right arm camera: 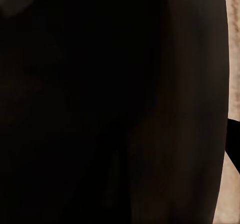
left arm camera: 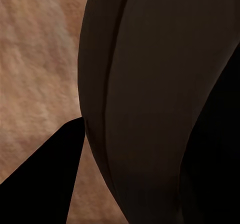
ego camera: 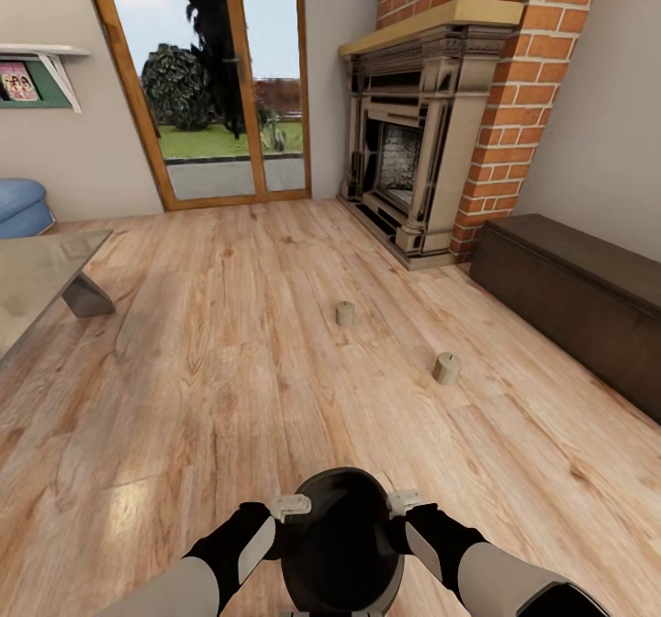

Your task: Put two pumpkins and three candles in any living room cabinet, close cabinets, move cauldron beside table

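Both grippers, left [ego camera: 292, 509] and right [ego camera: 404, 503], press the cauldron [ego camera: 341, 544] from opposite sides low before the robot; whether their fingers clamp it is unclear. A squeeze-only hold may slip, dropping it short of the table [ego camera: 37, 273].

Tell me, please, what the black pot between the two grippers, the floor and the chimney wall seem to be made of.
The cauldron, held between the left gripper and right gripper, looks like matte black metal, perhaps cast iron: dark, almost no shine. The floor looks like glossy wooden planks: grain, knots, a soft reflection. The chimney wall looks like red brick with pale mortar joints.
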You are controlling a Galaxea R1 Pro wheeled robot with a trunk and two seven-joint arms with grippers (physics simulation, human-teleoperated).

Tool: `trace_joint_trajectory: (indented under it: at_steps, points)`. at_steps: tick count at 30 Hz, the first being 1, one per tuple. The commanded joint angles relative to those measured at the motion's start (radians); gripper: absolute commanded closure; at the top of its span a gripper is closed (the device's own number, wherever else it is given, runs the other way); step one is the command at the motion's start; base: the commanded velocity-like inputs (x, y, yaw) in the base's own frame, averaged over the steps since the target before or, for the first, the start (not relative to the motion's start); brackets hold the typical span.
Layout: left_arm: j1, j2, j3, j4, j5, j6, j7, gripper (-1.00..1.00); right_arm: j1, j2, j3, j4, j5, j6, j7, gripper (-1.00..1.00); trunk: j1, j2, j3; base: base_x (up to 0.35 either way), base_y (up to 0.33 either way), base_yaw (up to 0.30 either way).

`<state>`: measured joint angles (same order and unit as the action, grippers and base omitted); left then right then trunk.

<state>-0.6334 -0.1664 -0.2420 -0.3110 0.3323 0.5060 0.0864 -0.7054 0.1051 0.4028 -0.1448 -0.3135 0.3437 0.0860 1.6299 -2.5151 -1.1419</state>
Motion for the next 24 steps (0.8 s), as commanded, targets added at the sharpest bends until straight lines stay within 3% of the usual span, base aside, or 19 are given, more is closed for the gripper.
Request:
trace_joint_trajectory:
  at_steps: [1, 21, 24]
  points:
    - [0.0, 0.001, -0.008, -0.002, 0.004, 0.005, 0.009, 1.0, 0.0, -0.001, 0.01, -0.001, -0.007, 0.004, 0.0, 1.0, 0.0, 0.0, -0.001, 0.0, 0.0, 0.0]
    - [0.0, 0.001, -0.008, -0.003, 0.004, 0.005, 0.009, 1.0, 0.0, -0.001, 0.01, -0.001, -0.007, 0.004, 0.0, 1.0, 0.0, 0.0, -0.001, 0.0, 0.0, 0.0]
    - [0.0, 0.001, -0.008, -0.002, 0.004, 0.005, 0.009, 1.0, 0.0, -0.001, 0.01, -0.001, -0.007, 0.004, 0.0, 1.0, -0.001, 0.0, 0.011, 0.0, 0.0, 0.0]
